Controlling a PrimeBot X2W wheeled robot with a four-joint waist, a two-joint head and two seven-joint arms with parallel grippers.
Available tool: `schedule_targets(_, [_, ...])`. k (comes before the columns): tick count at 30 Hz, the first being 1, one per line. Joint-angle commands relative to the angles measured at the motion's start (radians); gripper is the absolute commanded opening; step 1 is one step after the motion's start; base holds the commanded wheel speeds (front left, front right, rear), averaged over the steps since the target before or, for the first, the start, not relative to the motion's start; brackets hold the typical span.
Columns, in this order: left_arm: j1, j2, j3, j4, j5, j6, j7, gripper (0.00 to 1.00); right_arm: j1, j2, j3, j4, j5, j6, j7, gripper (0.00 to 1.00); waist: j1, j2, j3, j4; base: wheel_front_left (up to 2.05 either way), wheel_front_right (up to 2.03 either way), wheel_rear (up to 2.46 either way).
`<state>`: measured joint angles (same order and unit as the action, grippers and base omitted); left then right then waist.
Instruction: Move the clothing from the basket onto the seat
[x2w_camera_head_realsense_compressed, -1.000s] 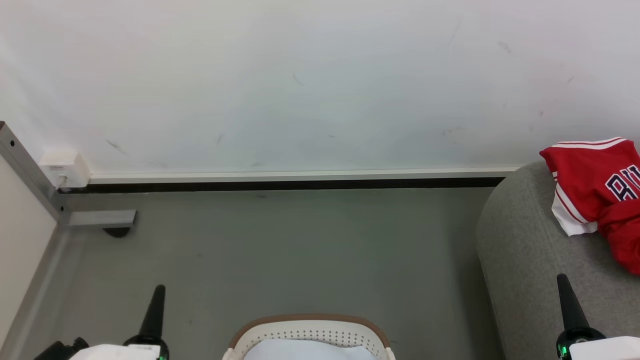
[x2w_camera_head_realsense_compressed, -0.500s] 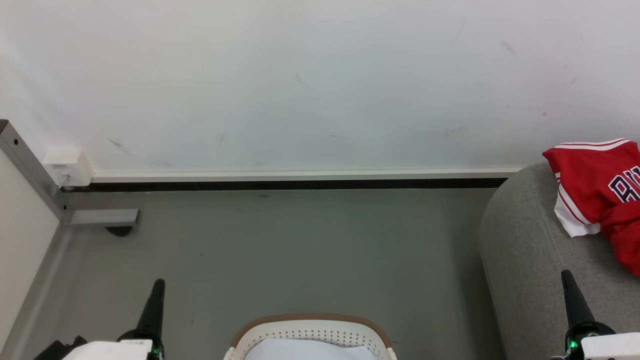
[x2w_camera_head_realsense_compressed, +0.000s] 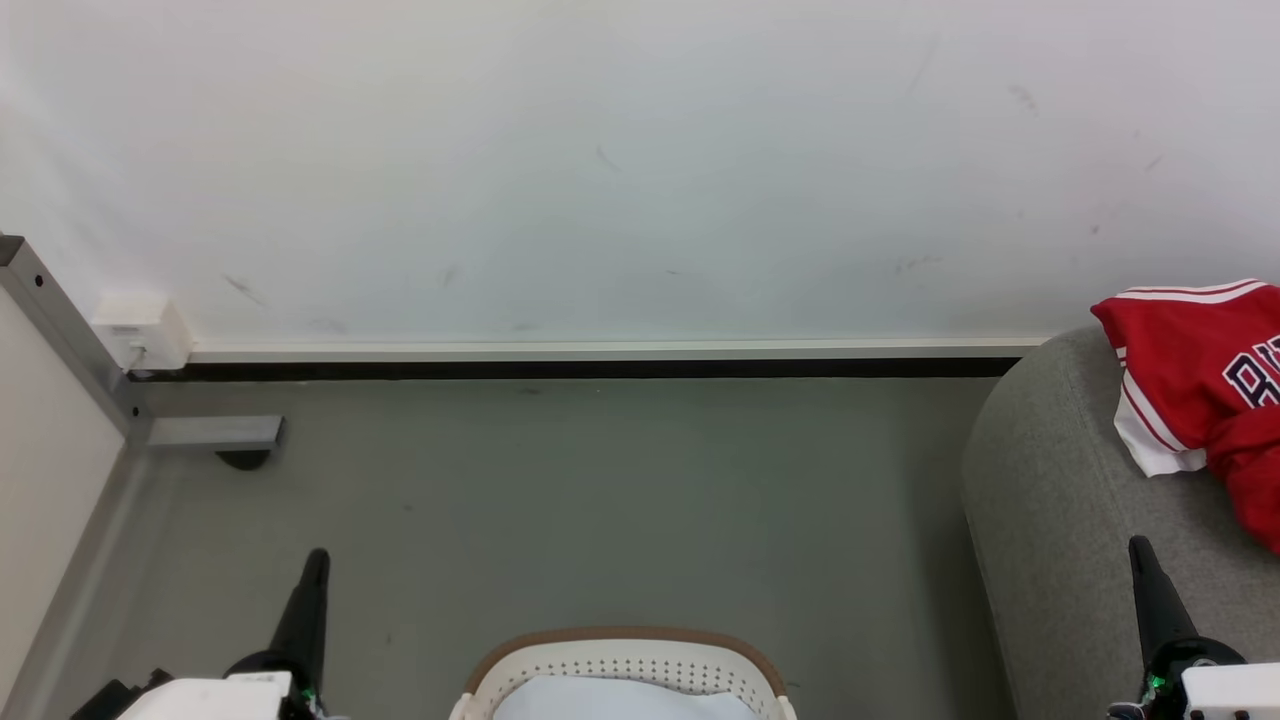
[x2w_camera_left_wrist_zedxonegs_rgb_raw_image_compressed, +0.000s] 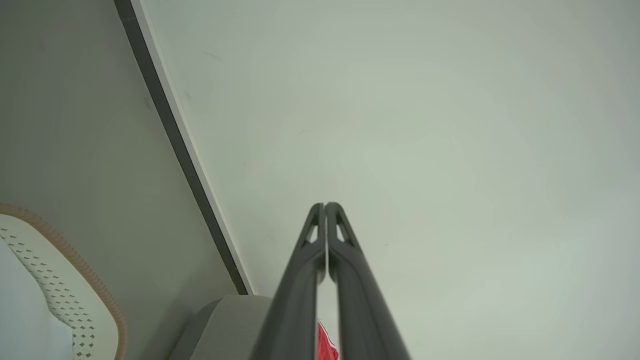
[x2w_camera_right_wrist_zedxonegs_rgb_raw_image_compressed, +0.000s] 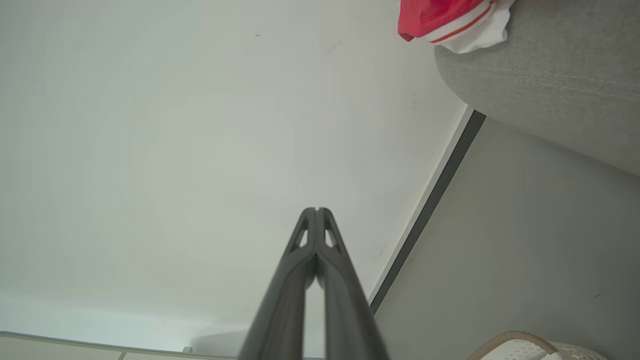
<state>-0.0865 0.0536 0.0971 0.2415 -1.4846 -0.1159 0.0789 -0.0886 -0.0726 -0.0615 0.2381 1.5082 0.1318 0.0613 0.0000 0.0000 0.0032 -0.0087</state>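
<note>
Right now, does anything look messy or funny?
The red jersey lies crumpled in a heap on the grey seat, its white-trimmed edge flopped out to the side. Nothing looks spilled or broken.

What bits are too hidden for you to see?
Bright red jersey: head view, right edge cuts off its dark lettering.
Cream perforated plastic basket: head view, bottom edge hides its contents.
Light-grey fabric seat: head view, mostly beyond right edge.

Head camera looks down from above at wall (x2w_camera_head_realsense_compressed: 640, 150), basket (x2w_camera_head_realsense_compressed: 620, 660) and seat (x2w_camera_head_realsense_compressed: 1050, 500); both wrist cameras face the same wall, catching all three.
</note>
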Motion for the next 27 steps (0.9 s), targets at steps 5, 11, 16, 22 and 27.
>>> schedule_targets(5, [-0.016, 0.001, 0.010, 0.000, -0.049, -0.009, 0.015, 0.00, -0.016, 0.000, -0.013, 0.003, 0.047, -0.002, 0.012, 0.00, 0.0000, 0.0000, 0.000, 0.002, 0.00, 0.00, 0.00])
schedule_targets(11, [-0.022, -0.001, 0.014, 0.002, -0.091, -0.014, 0.025, 0.00, -0.018, 0.003, -0.024, 0.005, 0.084, -0.002, 0.025, 0.00, 0.0000, 0.0000, 0.000, 0.005, 0.00, 0.00, 0.00])
schedule_targets(16, [-0.026, -0.003, 0.018, 0.004, -0.116, -0.017, 0.035, 0.00, -0.021, 0.005, -0.031, 0.006, 0.110, -0.002, 0.034, 0.00, 0.0000, 0.0000, 0.000, 0.007, 0.00, 0.00, 0.00])
schedule_targets(22, [-0.027, -0.003, 0.020, 0.005, -0.134, -0.018, 0.039, 0.00, -0.023, 0.008, -0.035, 0.007, 0.122, -0.002, 0.040, 0.00, 0.0000, 0.0000, 0.000, 0.009, 0.00, 0.00, 0.00])
schedule_targets(27, [-0.027, -0.003, 0.020, 0.005, -0.134, -0.018, 0.039, 0.00, -0.023, 0.008, -0.036, 0.007, 0.121, -0.002, 0.040, 0.00, 0.0000, 0.0000, 0.000, 0.009, 0.00, 0.00, 0.00])
